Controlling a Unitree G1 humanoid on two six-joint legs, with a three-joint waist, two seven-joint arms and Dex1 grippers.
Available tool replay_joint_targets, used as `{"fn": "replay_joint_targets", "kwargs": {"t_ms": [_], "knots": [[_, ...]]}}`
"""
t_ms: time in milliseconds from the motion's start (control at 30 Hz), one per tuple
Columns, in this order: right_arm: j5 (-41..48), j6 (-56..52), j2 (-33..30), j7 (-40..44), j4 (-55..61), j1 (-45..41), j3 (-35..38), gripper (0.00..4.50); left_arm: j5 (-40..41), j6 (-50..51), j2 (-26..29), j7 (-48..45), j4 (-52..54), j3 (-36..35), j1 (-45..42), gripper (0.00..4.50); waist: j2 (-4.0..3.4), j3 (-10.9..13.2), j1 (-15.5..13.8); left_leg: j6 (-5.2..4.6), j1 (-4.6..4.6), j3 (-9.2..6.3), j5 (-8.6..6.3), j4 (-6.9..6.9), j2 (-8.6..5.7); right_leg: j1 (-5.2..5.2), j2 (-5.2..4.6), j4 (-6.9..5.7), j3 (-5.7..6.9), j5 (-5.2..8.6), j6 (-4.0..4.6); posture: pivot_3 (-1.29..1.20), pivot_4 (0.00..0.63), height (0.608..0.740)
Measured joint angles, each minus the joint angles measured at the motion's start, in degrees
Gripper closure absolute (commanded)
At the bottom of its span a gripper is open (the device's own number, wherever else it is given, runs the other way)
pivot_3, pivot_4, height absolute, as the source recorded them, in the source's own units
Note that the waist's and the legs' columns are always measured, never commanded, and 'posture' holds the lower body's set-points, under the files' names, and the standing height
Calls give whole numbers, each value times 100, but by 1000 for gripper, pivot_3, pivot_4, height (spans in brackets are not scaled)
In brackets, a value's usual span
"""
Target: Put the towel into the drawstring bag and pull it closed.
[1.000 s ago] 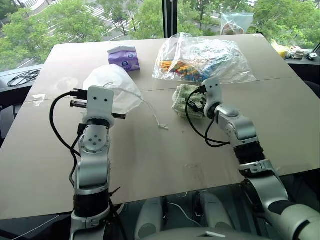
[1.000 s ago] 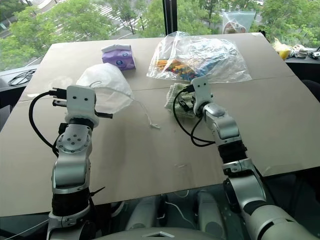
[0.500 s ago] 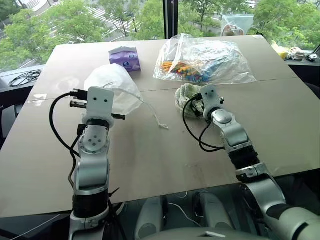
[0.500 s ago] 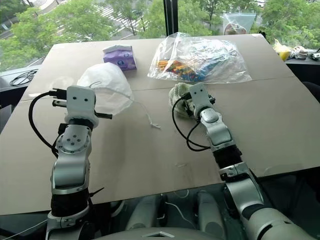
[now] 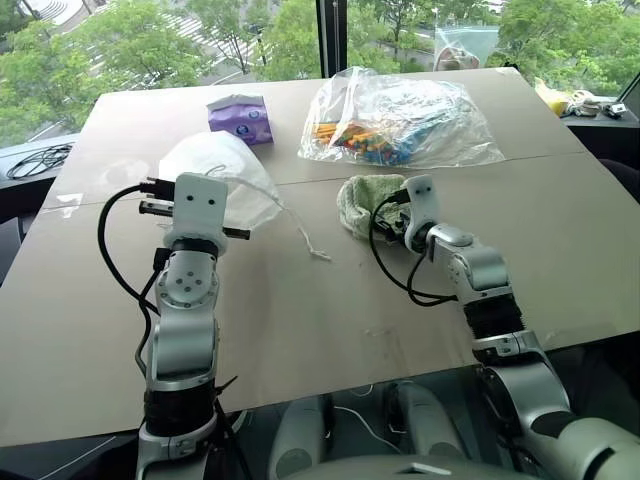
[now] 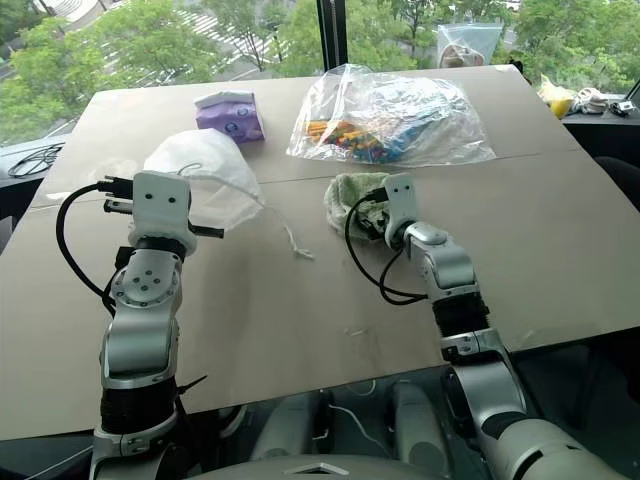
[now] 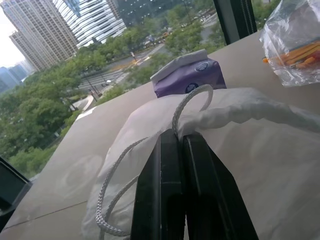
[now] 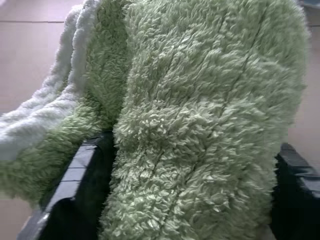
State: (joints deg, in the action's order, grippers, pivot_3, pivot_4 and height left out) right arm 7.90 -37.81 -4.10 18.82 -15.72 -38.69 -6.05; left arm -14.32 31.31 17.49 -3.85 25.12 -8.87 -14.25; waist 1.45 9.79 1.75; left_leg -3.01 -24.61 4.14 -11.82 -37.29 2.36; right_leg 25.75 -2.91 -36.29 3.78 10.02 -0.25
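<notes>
the step in hand is the pickup of the towel (image 5: 362, 200), bunched on the surface just beside the clear bag of sticks (image 5: 400, 118). the right claw (image 8: 175, 200) straddles it, fingers (image 8: 75, 180) partly closed on the pile, narrower than a second ago. the left claw (image 7: 172, 145) is pinched tight on the drawstring bag (image 5: 225, 180) rim and cord. next: firm the grip, lift, carry leftward to the bag mouth.

We saw two silver-grey jointed arms with black bands at the joints. Each wrist carried a white, flat housing dotted with small dark screw holes. Black cables looped from both wrists. The fingers (image 7: 172, 200) were matt black, smooth, flat-sided bars.
</notes>
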Motion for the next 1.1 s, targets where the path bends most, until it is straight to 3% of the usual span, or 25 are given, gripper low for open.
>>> {"fn": "replay_joint_targets", "kwargs": {"t_ms": [67,167,433,600,733,900,1100], "knots": [[-49,65,-1,93,0,0,-88,3283,0,14,-9,7,0,0,9,4500,0,0,5,0,0,-1,0,0,0,0,1,-1,1,1,1,0,150,740],[-79,195,-4,133,-44,1,-115,4431,1,25,-18,7,-1,4,117,4500,0,0,6,1,-1,1,0,-3,-3,-1,-5,0,-1,2,3,0,150,740],[414,388,10,514,-120,52,346,4492,368,182,-148,-144,-140,-58,-72,4500,-1,4,-1,1,-9,-2,0,-8,-5,2,-17,0,3,1,3,0,150,740],[1816,-333,-89,1295,1002,250,976,4492,1421,705,-514,-555,-106,-416,-442,4500,-3,10,-63,0,-19,-1,0,0,-6,3,-7,16,5,-12,-20,0,150,740],[2725,-953,-424,1712,1943,499,1195,4492,2694,1687,-972,-663,190,-1229,-780,4500,-1,11,-105,0,-23,-4,-1,1,-7,-2,-5,33,11,-12,-22,0,150,740],[3293,-1443,-761,1982,2568,922,1094,4492,3786,2502,-923,-807,397,-1792,-1023,4500,0,12,-106,-1,-18,-6,0,-3,-9,-6,0,33,10,-10,-18,0,150,740],[3354,-1583,-1013,2088,3286,1248,292,4492,5192,3339,-1262,-375,412,-2425,-1692,4500,2,13,-109,-1,-18,-12,0,-8,-10,-10,4,32,8,-1,-3,0,150,740]]}}
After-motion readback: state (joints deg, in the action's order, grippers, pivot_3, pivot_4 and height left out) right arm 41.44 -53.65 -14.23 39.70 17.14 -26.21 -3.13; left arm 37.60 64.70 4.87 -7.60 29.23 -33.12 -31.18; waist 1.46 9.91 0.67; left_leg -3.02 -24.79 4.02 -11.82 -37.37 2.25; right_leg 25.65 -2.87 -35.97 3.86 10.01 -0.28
